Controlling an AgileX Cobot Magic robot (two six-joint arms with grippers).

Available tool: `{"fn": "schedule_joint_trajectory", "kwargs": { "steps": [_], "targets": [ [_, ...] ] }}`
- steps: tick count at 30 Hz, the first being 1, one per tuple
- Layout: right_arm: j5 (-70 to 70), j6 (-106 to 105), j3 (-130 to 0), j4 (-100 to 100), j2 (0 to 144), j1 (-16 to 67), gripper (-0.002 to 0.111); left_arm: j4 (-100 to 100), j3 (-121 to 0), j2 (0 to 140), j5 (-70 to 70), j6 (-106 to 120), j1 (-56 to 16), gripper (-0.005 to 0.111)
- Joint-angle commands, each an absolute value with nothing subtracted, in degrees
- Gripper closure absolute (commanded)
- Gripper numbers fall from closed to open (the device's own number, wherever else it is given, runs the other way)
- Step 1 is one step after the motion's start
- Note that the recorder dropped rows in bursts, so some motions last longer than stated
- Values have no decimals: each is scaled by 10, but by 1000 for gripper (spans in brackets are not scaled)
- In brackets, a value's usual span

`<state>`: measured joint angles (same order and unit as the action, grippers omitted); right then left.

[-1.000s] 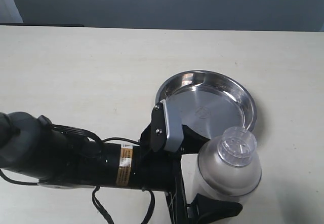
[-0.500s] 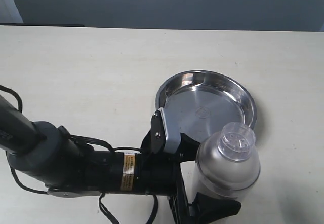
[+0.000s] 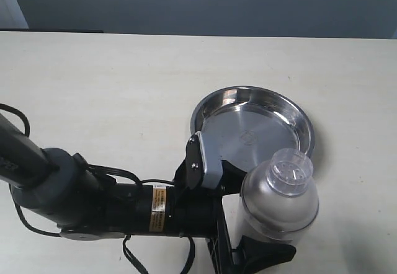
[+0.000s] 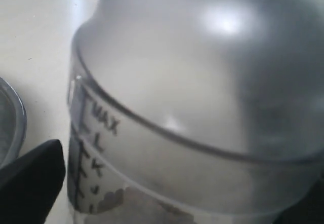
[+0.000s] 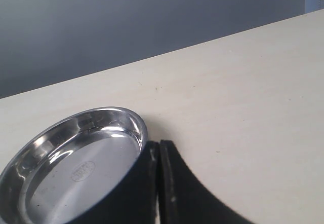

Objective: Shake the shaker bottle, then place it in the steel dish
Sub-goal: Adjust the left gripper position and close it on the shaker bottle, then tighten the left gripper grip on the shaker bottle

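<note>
The shaker bottle is a clear tumbler with a frosted dome and a small clear cap. It stands near the front right of the exterior view, where it overlaps the near rim of the steel dish. My left gripper is open around its body, one finger on each side. The left wrist view is filled by the shaker bottle, with reddish-brown bits low inside and one black fingertip beside it. My right gripper is shut on nothing beside the steel dish.
The pale tabletop extends left of and behind the dish. A dark wall runs along the table's far edge. My left arm's black body and cables lie across the front left.
Over the last second the rear of my left arm dropped and swung, and the bottle shifted slightly left with its cap a little higher in view. The dish stayed put.
</note>
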<state>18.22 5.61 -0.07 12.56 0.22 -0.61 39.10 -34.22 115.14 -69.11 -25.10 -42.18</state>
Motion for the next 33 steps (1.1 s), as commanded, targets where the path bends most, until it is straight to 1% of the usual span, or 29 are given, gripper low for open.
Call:
{"fn": "schedule_joint_trajectory", "kwargs": {
  "steps": [1, 10, 33],
  "targets": [
    [176, 53, 0, 126, 0, -5, 109, 384, -343, 1135, -700, -233, -424, 7],
    [176, 53, 0, 126, 0, -5, 109, 386, -381, 1130, -700, -233, -424, 7],
    [176, 53, 0, 126, 0, -5, 109, 398, -402, 1140, -700, -233, -425, 7]
  ]
}}
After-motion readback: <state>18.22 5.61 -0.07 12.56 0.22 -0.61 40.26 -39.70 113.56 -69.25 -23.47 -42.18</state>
